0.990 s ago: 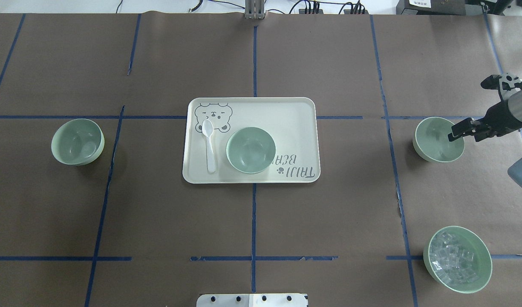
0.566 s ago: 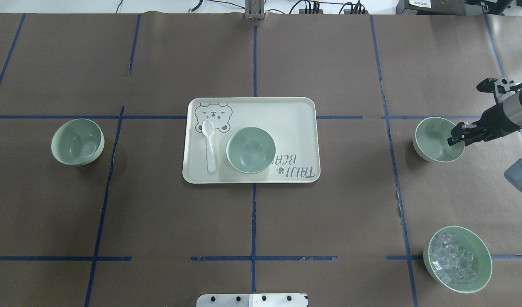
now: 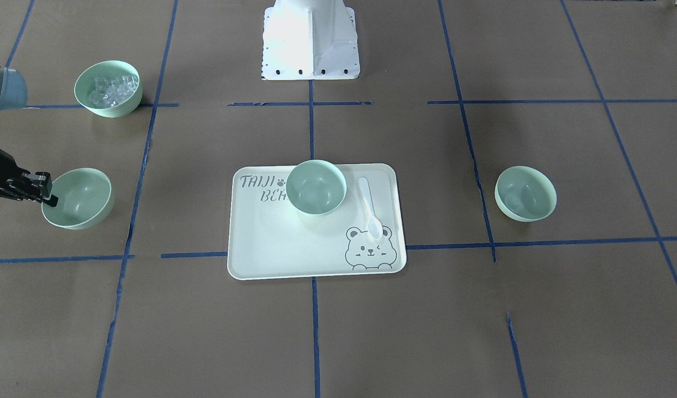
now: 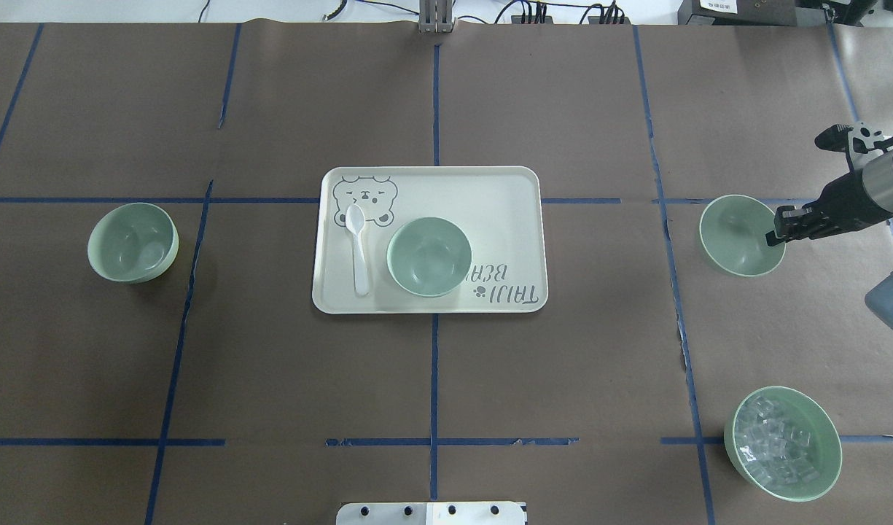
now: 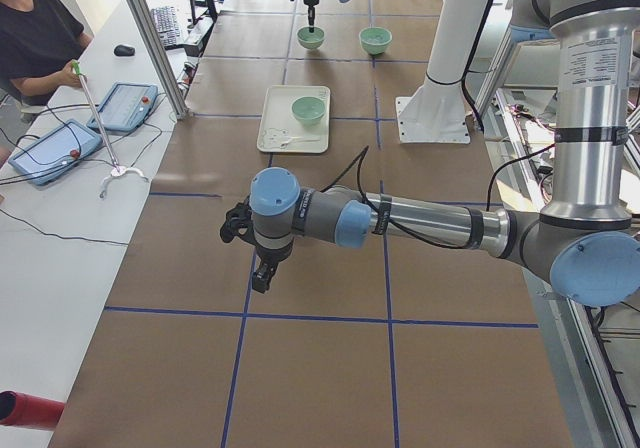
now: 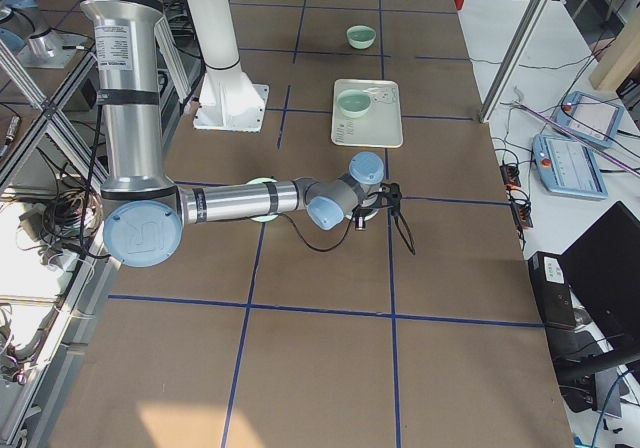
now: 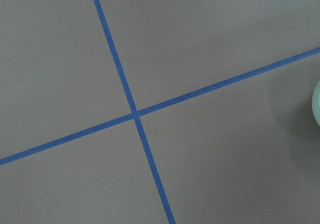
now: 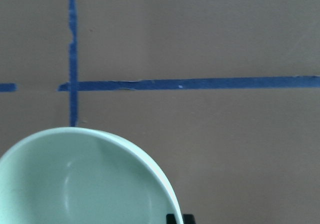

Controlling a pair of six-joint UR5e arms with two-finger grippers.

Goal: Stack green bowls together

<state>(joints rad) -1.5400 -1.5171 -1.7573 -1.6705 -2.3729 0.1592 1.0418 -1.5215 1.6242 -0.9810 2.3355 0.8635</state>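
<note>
Here, the right pincer (image 4: 774,232) is closed narrow on the rim of a small round pale mint-green plastic bowl (image 4: 738,237), gripping the side of the rim nearest its own arm. This gripped bowl is held at the robot's right just above the brown paper-covered table (image 4: 563,379). It seems slightly tipped. In the right wrist view its glossy inside fills the lower left, with the dark fingertips (image 8: 176,218) just at the rim.

A second, identical mint-green bowl, the tray bowl (image 4: 429,257), stands upright on the pale rectangular bear-print tray (image 4: 504,182) in the middle of the table. A white plastic spoon (image 4: 359,251) lies just beside it on the tray. The third, the far-left bowl (image 4: 133,242), stands alone at the robot's left, well apart from the tray.

Nearer the robot on its right is a larger mint-green bowl of clear glassy cubes (image 4: 783,443). Blue tape lines (image 4: 433,379) cross the table.

The left pincer (image 5: 260,280) hangs over the table at the left end. I cannot tell whether it is wide or narrow.
</note>
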